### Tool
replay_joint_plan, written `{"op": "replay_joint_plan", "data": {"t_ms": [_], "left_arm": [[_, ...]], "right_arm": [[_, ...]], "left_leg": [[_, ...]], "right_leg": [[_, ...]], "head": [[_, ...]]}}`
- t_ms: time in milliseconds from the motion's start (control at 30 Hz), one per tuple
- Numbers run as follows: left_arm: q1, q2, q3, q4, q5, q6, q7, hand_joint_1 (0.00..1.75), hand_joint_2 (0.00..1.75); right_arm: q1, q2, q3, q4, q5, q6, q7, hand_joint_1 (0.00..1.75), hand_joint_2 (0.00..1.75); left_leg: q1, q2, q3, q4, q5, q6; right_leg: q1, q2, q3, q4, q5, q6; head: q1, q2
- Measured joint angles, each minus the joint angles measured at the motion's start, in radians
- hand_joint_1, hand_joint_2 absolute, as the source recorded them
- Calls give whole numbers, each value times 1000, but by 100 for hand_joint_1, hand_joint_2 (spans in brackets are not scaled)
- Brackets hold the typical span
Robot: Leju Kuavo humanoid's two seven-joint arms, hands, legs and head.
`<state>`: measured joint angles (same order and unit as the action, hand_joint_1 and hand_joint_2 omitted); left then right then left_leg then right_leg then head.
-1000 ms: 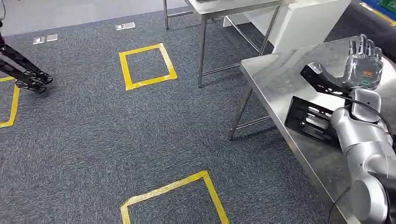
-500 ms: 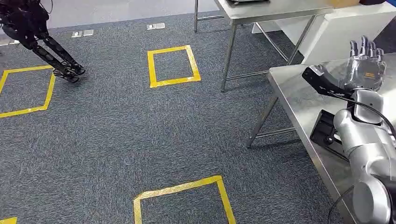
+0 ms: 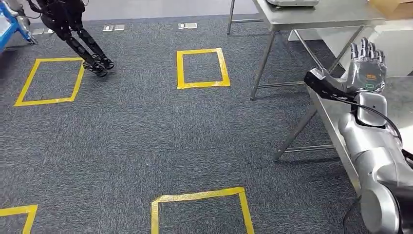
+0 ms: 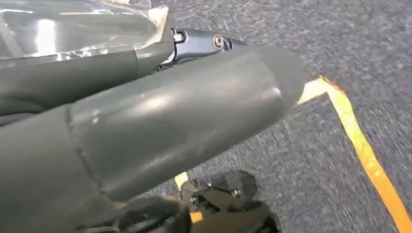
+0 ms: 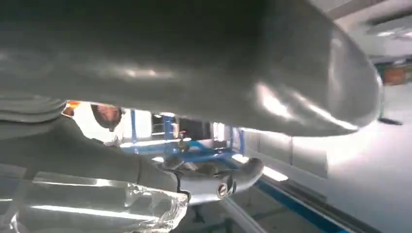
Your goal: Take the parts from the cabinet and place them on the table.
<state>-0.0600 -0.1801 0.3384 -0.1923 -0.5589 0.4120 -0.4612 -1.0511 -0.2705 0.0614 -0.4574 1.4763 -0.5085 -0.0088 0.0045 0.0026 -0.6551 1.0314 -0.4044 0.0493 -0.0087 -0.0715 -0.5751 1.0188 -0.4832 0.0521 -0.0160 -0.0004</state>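
My right hand point(image 3: 366, 68) is raised over the far left corner of a steel table point(image 3: 401, 100) at the right, palm away, fingers spread upward and thumb jutting left. Nothing is in it. In the right wrist view its thick grey thumb point(image 5: 204, 63) and straight dark fingers point(image 5: 233, 179) hold nothing. My left hand point(image 4: 160, 121) hangs above the grey carpet, its thumb and one dark finger tip point(image 4: 201, 41) stretched out, nothing held. I see no part and no cabinet.
A second steel table point(image 3: 316, 17) stands at the back right with a cardboard box point(image 3: 394, 7) beside it. Yellow tape squares point(image 3: 202, 68) mark the carpet. Another robot's dark legs point(image 3: 78, 36) stand at the far left, next to a blue frame point(image 3: 7, 24).
The camera has turned left, so the whole scene slid right. The black part seen lying on the table earlier is now out of sight behind my right arm. My right hand stays raised and empty.
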Motion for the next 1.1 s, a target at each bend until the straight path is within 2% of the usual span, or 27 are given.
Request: {"op": "replay_joint_plan", "data": {"t_ms": [33, 67, 133, 167, 200, 233, 267, 300, 333, 433, 467, 500, 533, 567, 633, 667, 700, 767, 800, 833, 867, 933, 967, 1000, 1033, 1067, 1100], "left_arm": [[-1, 1, 0, 0, 0, 4, 0, 0, 0], [-3, 2, 0, 0, -2, 4, 0, 0, 0], [-3, 0, 0, 0, -4, 4, 0, 0, 0], [-3, 0, 0, 0, -4, 3, 0, 0, 0], [-1, 0, 0, 0, -5, 3, 0, 0, 0], [-1, 0, 0, 0, -5, 3, 0, 0, 0], [-1, 0, 0, 0, -6, 3, 0, 0, 0], [-1, 0, 0, 0, -6, 3, 0, 0, 0], [-1, -1, 0, 0, -6, 3, 0, 0, 0], [5, -1, 0, 0, -7, 3, 0, 0, 0], [7, 0, 0, 0, -7, 3, 0, 0, 0], [8, 1, 0, 0, -7, 4, 0, 0, 0], [8, 2, 0, 0, -8, 4, 0, 0, 0], [7, 2, 0, 0, -8, 4, 0, 0, 0], [6, 2, 0, 0, -12, 3, 0, 0, 0], [7, 2, 0, 0, -15, 2, 0, 0, 0], [8, 2, 0, 0, -14, -3, -1, 0, 0], [7, 2, 0, 0, -14, -7, -2, 0, 0], [6, 4, 0, 0, -14, -8, -2, 0, 0], [6, 4, 0, 0, -14, -9, -3, 0, 0], [5, 5, 0, 0, -14, -11, -3, 0, 0], [5, 5, 0, 0, -14, -13, -3, 0, 0], [5, 5, 0, 0, -14, -13, -3, 0, 0], [5, 5, 0, 0, -14, -13, -3, 0, 0], [5, 4, 0, 0, -14, -13, -3, 0, 0], [3, 6, 0, 0, -14, -13, -2, 0, 0], [0, 6, 0, 0, -14, -13, -2, 0, 0]], "right_arm": [[0, 2, 1, 0, 1, 0, 0, 0, 0], [0, -1, 2, 0, 1, 3, 0, 0, 0], [5, 0, 3, 1, 1, 4, 0, 0, 0], [10, 0, 5, 1, 2, 4, 0, 0, 0], [15, 0, 6, 1, 2, 4, 0, 0, 0], [17, 0, 7, 1, 2, 3, 0, 0, 0], [17, 0, 8, 1, 2, 3, 0, 0, 0], [15, 0, 8, 1, 1, 3, 0, 0, 0], [15, -1, 9, 1, 0, 3, -1, 0, 0], [16, 1, 10, 1, -4, 3, -5, 0, 0], [15, 4, 12, 1, -4, 3, -7, 0, 0], [15, 6, 14, 1, -4, 3, -8, 0, 0], [16, 7, 15, 1, -5, 3, -9, 0, 0], [15, 7, 15, 1, -5, 3, -9, 0, 0], [16, 9, 16, 1, -3, 3, -9, 0, 0], [17, 9, 17, 1, 2, 2, -6, 0, 0], [18, 10, 18, 1, 5, 2, -2, 0, 0], [20, 14, 22, 1, 9, 0, 3, 0, 0], [19, 15, 23, 1, 10, 0, 5, 0, 0], [19, 15, 23, 0, 11, 0, 7, 0, 0], [19, 12, 23, -1, 13, -1, 11, 0, 0], [20, 16, 24, -2, 15, -2, 14, 0, 0], [21, 18, 25, -2, 19, -2, 17, 0, 0], [24, 18, 26, -2, 22, -2, 18, 0, 0], [27, 19, 27, -2, 23, -2, 21, 0, 0], [29, 15, 27, -2, 24, -2, 21, 0, 0], [34, 11, 28, -2, 24, -2, 24, 0, 0]], "left_leg": [[0, -6, 0, -5, 5, 11], [0, -13, -2, -5, 6, 15], [-1, -34, -3, -5, 7, 15], [-3, -44, -3, -5, 7, 16], [-4, -55, -3, -5, 7, 16], [-4, -66, -2, -4, 7, 16], [-4, -78, 0, -4, 8, 15], [-4, -86, 1, -4, 8, 14], [-7, -96, -2, -2, 9, 11], [-5, -116, -10, -7, 19, -5], [-7, -125, -12, -7, 22, -10], [-7, -101, -17, 5, 7, -12], [-13, -56, -32, 41, -23, -18], [-10, -32, -63, 112, -65, -24], [-2, -16, -135, 271, -132, -31], [3, -13, -155, 313, -140, -34], [8, -8, -150, 305, -127, -37], [15, 4, -79, 174, -61, -41], [16, 26, -23, 74, -24, -41], [13, 68, 9, 15, -29, -42], [8, 52, 9, 10, -24, -32], [-1, 36, 4, 10, -22, -23], [-5, 27, 5, 5, -19, -15], [3, 20, 16, -11, -10, -2], [-1, 14, 19, -18, -5, 5], [-1, 7, 18, -21, -1, 14], [-1, -6, 16, -22, 1, 16]], "right_leg": [[-2, 31, -20, 46, -28, -6], [-5, 49, -54, 119, -60, -11], [-3, 65, -131, 278, -114, -11], [-3, 69, -148, 308, -116, -5], [-3, 69, -139, 284, -99, 2], [-3, 70, -110, 220, -69, 9], [-4, 78, -62, 118, -24, 17], [-8, 100, -19, 29, 11, 20], [-6, 127, 2, -11, 12, 13], [10, 105, 2, -10, 18, 2], [5, 96, 5, -15, 22, -4], [-22, 87, 6, -25, 30, -17], [-15, 79, 8, -26, 31, -24], [-11, 68, 8, -26, 29, -41], [-5, 49, 8, -26, 29, -46], [-4, 40, 8, -26, 28, -46], [-4, 32, 9, -26, 28, -46], [-5, 18, 9, -25, 28, -45], [-5, 12, 10, -23, 25, -41], [1, 6, 7, -20, 22, -35], [11, 0, 4, -17, 19, -30], [13, -15, 8, -19, 21, -25], [15, -22, 10, -21, 21, -16], [14, -22, 1, -17, 12, -9], [6, 12, -3, 5, -3, -8], [1, 44, -35, 70, -35, -14], [-4, 58, -80, 162, -71, -16]], "head": [[0, 0], [0, 0], [4, 0], [3, 0], [3, 0], [4, 0], [3, 0], [3, 0], [3, 0], [2, 0], [2, 0], [-2, 0], [-3, 0], [-5, 0], [-5, 0], [-5, 0], [-5, 0], [-5, 0], [-6, 0], [-6, 0], [-4, 0], [2, 0], [0, 0], [1, 0], [2, 0], [0, 0], [3, 0]]}}
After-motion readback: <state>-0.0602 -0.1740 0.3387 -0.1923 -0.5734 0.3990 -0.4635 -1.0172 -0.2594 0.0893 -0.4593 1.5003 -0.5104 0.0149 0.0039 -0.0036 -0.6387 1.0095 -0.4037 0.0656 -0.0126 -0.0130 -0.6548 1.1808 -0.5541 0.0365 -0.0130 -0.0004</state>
